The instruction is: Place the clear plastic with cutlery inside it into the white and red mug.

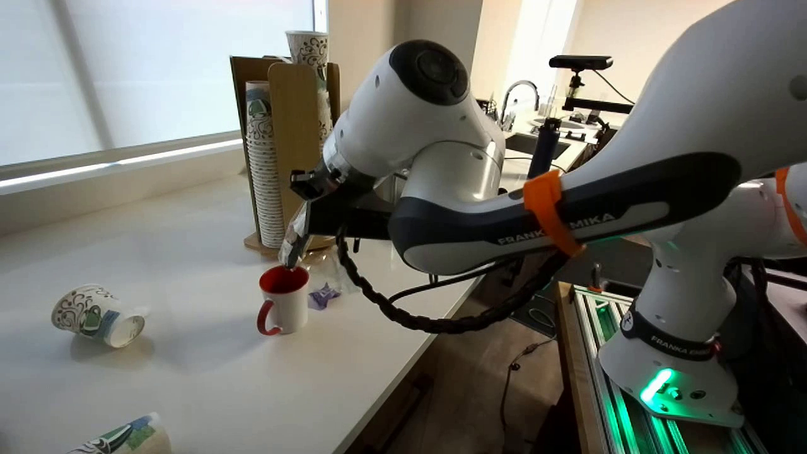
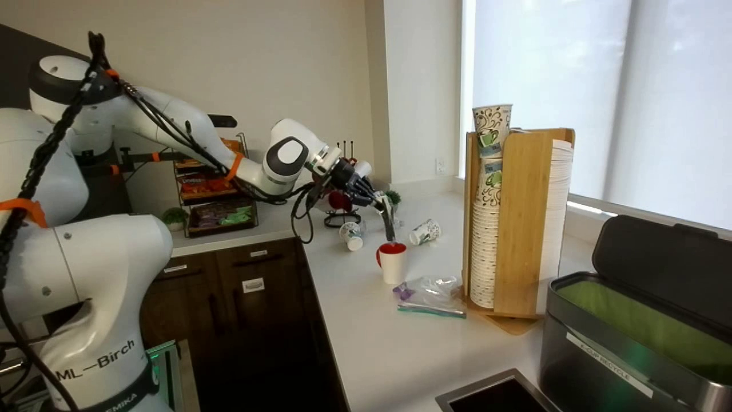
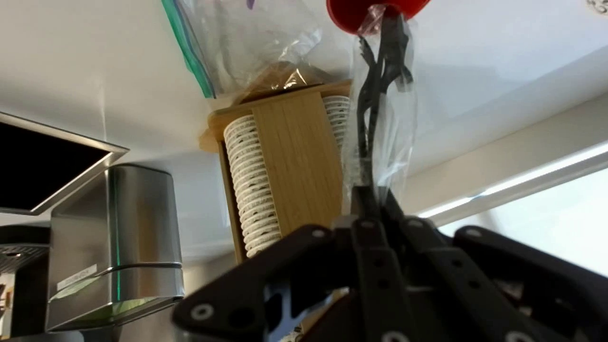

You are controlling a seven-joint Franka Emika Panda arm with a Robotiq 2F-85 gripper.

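Observation:
The clear plastic sleeve with dark cutlery (image 3: 375,95) hangs down from my gripper (image 3: 375,197), which is shut on its upper end. The sleeve with cutlery also shows in both exterior views (image 1: 295,239) (image 2: 387,220), tilted, with its lower tip at the mug's opening. The white and red mug (image 1: 293,309) stands upright on the counter below, its red handle to the side; it also shows in an exterior view (image 2: 393,266). In the wrist view, the mug's red inside (image 3: 349,14) lies behind the sleeve's tip. I cannot tell how far the tip is below the rim.
A wooden cup holder (image 1: 293,139) with stacked paper cups stands close to the mug. A clear zip bag (image 2: 432,294) and a purple star-shaped thing (image 1: 325,295) lie beside the mug. Paper cups (image 1: 94,315) lie on the counter. A grey recycle bin (image 2: 617,337) stands farther along.

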